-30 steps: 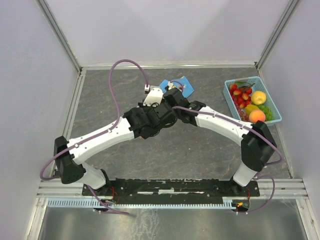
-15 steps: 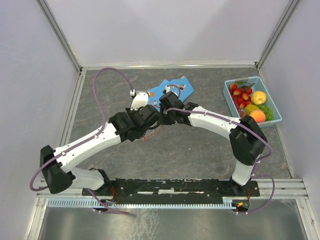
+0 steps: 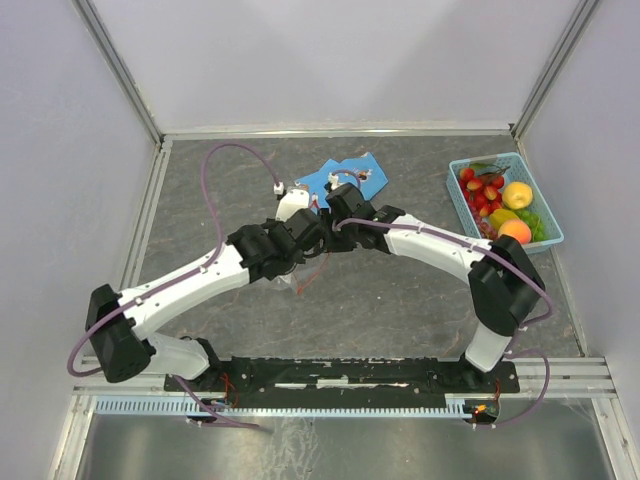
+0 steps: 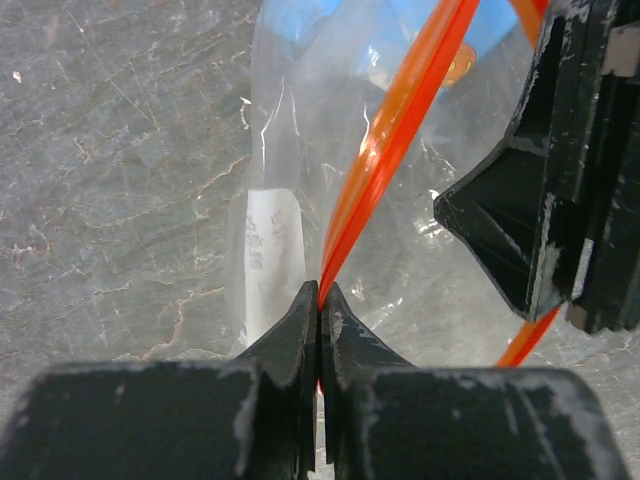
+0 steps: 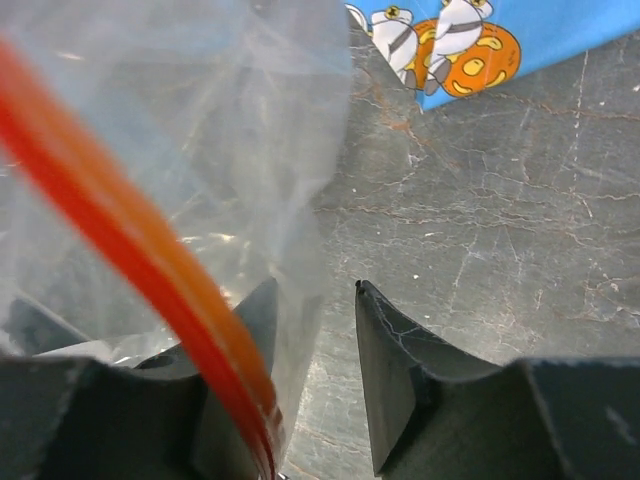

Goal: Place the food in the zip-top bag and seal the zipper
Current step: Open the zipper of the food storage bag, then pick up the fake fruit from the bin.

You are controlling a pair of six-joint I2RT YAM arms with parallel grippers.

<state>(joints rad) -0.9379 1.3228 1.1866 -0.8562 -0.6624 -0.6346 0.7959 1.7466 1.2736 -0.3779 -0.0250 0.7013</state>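
The clear zip-top bag point(image 3: 292, 282) hangs between my two grippers above the table's middle. My left gripper point(image 3: 312, 238) is shut on the red-orange zipper point(image 4: 400, 130), pinching the strip at its tips point(image 4: 320, 300), with the bag point(image 4: 300, 130) spreading beyond. My right gripper point(image 3: 330, 222) is open point(image 5: 315, 310). The bag's plastic point(image 5: 200, 130) drapes over its left finger and the zipper point(image 5: 130, 250) runs past that finger. Its dark fingers point(image 4: 520, 220) show at the right of the left wrist view. The food point(image 3: 500, 200) lies in the basket at the right.
A light-blue plastic basket point(image 3: 456, 190) stands by the right wall. A blue patterned cloth point(image 3: 350, 175) lies flat just behind the grippers and shows in the right wrist view point(image 5: 520, 30). Both arms meet over the middle of the grey stone table point(image 3: 400, 300).
My left arm came down, shifting only a little sideways. The bag now hangs lower, with the red strip showing below the grippers. The right gripper also came down and opened wider.
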